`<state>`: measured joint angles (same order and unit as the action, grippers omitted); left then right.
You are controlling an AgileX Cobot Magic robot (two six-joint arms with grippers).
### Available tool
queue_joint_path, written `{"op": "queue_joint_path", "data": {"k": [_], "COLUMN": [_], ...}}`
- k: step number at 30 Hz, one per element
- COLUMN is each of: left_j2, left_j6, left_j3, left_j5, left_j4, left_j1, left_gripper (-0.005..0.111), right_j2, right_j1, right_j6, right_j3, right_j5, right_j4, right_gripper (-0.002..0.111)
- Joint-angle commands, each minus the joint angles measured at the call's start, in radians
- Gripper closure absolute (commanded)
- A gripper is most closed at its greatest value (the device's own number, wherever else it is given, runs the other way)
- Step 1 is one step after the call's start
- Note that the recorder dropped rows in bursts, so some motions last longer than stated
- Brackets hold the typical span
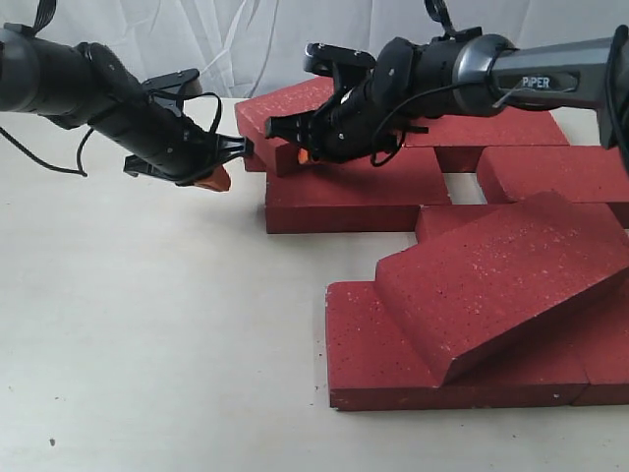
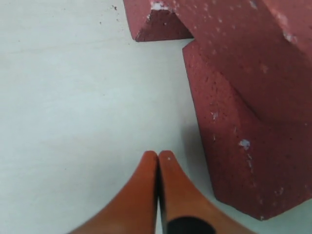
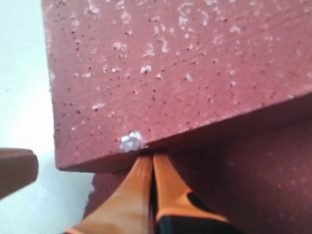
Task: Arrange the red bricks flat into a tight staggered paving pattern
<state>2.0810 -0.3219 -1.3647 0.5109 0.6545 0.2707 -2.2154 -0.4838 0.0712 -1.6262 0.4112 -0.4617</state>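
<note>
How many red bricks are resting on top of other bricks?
2. One tilted brick lies across the flat bricks at front right; a second brick is propped at the back left, beside the right end effector. More may be hidden.

The right arm is covering part of the back bricks, and the exterior view's right edge is cutting off several more. The tilted brick is hiding much of the flat bricks under it. The left arm is running off the left edge. In the right wrist view a blurred brown shape is sitting at the edge, too cropped to name.
</note>
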Motion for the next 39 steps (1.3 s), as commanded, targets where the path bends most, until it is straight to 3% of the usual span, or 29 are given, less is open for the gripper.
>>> {"op": "queue_joint_path", "data": {"k": [1,10,27,39], "left_j2": [-0.011,-0.011,-0.011,-0.011], "left_j6": [0.001,-0.003,-0.03,0.062], "left_j3": [-0.002,-0.002,-0.002,-0.002], "left_j5": [-0.02,-0.033,-0.009,-0.123], "left_j4": [-0.004,-0.004,0.035,-0.029], "left_j1": [0.0,0.0,0.0,0.111], "left_gripper": [0.107,0.107,0.107,0.107], "right_j2": [-0.072,-0.089,0.099,0.159], "right_j1": [-0.018,-0.028,0.006,0.077], "right_j6": [0.007,0.007,0.005,0.005], "right_j3": [-0.118,-0.193,-0.193,-0.193], "right_j5": [-0.031,0.043,0.429,0.529], "right_j4": [-0.032,-0.044,0.096,0.104], "right_gripper": [0.109,0.109,0.109,0.109]}}
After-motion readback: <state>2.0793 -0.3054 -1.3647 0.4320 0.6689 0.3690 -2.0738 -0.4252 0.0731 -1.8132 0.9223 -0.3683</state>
